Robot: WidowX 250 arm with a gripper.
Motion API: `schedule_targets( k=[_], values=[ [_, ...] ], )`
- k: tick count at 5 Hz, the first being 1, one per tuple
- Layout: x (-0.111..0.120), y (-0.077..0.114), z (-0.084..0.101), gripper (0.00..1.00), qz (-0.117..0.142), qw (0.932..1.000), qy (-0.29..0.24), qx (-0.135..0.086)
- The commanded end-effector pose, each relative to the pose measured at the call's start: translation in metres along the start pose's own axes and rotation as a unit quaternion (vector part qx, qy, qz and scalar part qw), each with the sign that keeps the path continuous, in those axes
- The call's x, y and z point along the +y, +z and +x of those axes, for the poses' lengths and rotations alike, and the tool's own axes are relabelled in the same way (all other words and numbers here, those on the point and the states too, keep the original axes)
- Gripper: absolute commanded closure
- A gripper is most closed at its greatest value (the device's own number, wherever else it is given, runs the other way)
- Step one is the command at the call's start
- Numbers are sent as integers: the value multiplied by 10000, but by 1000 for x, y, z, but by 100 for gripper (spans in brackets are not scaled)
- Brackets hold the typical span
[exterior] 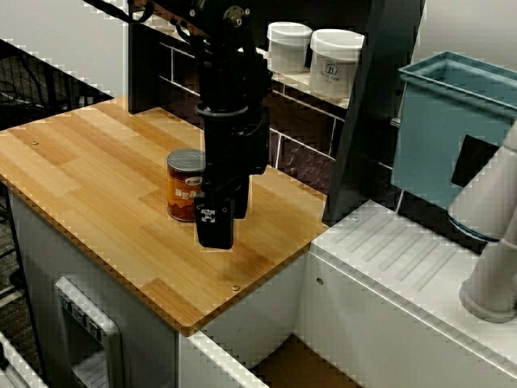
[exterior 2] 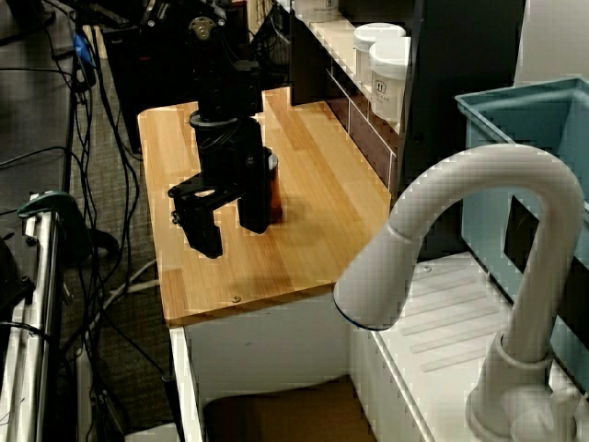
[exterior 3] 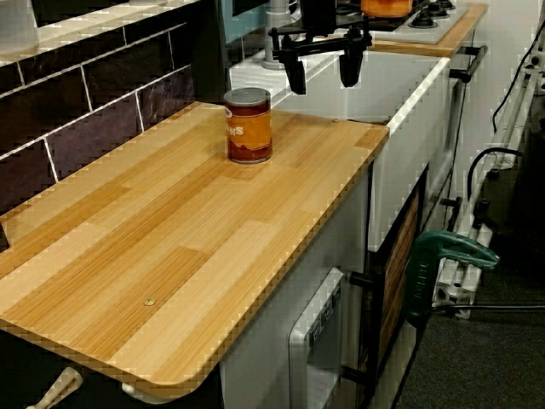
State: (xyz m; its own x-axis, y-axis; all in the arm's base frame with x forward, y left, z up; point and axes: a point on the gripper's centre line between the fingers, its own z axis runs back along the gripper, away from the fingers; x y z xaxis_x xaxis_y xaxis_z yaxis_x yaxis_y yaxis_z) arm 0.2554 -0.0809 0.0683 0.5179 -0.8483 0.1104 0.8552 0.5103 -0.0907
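- The gripper (exterior 2: 228, 226) hangs over the wooden counter (exterior: 97, 178) with its jaws spread wide and nothing between them — empty in all three views.
- The can (exterior 3: 249, 125) stands upright on the counter, towards the end nearest the sink. It is just beside the gripper, outside the jaws rather than between them.
- In the view past the faucet, the can is half hidden behind one of the fingers (exterior 2: 254, 207). Whether that finger touches it cannot be told.
- In the view along the counter, the fingertips hang clear of the wood and apart from the can.
- Risk, as a judgement: because the can sits off to one side, a sideways move at this height could strike its wall with the outside of a finger and topple it.
- A toppled round can would likely roll. The counter's front edge is near and no lip shows there, so the can could drop to the floor.
- A descent slightly out of line could land a fingertip on the lid's rim and tip the can, or press it askew.
- The label looks smooth, so a hold taken off-centre might slip.
- Count: one gripper with two fingers, one can, one counter.
- Further off there are at least three white jars (exterior: 313, 50) on a shelf, one blue bin (exterior: 452, 121) and one white faucet (exterior 2: 460, 230).
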Motion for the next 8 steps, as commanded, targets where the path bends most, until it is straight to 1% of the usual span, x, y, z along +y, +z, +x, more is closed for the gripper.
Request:
schedule_targets(
  k=[1, 2, 3, 4, 5, 6, 7, 8],
  values=[
    [18, 1, -2, 0, 280, 9928, -1152, -166],
    [29, 5, -2, 0, 529, 9914, -1187, -152],
    [40, 12, -1, 0, 668, 9913, -1126, -150],
    [52, 11, -1, 0, 808, 9909, -1074, -77],
    [63, 11, -4, 0, 871, 9904, -1072, -43],
    [74, 11, -12, 0, 862, 9907, -1053, -35],
    [82, 16, -23, 0, 806, 9913, -1045, -1],
    [83, 25, -36, 0, 680, 9916, -1101, 36]
  ],
)
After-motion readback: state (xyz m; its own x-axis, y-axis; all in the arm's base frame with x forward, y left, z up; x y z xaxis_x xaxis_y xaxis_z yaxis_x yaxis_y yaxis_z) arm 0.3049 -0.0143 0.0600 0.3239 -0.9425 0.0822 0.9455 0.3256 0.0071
